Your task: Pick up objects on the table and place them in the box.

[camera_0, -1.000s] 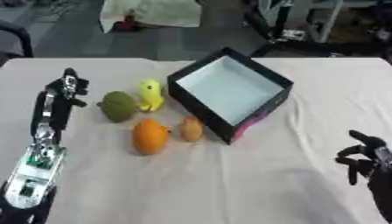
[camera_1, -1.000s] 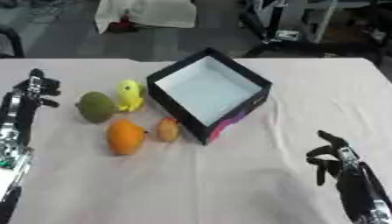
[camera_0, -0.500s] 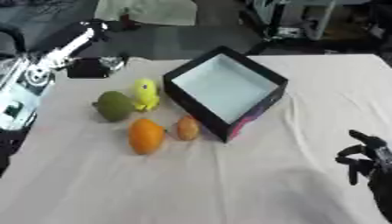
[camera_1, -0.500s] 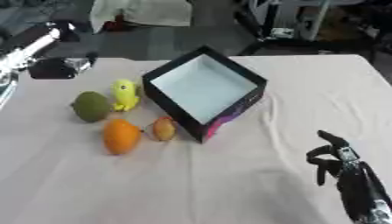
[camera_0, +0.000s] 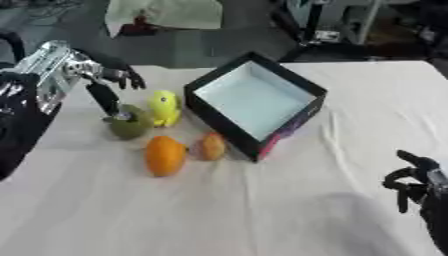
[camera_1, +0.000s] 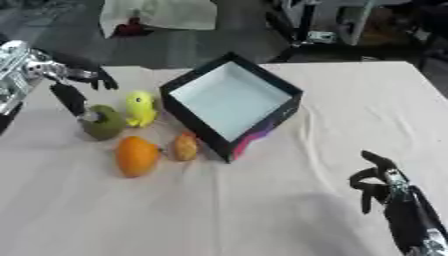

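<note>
In the left eye view, the left hand (camera_0: 112, 89) at upper left has its thumb down on the green fruit (camera_0: 131, 127) and fingers spread apart above it; the yellow duck (camera_0: 163, 107), orange (camera_0: 164, 156) and small brownish fruit (camera_0: 209, 146) lie just left of the box (camera_0: 302, 120). In the right eye view, the right hand (camera_1: 377, 180) sits at lower right, fingers loosely curled, holding nothing.

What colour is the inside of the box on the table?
The inside of the box is pale blue-white, while its outer walls are black. The left eye view shows it best.
</note>
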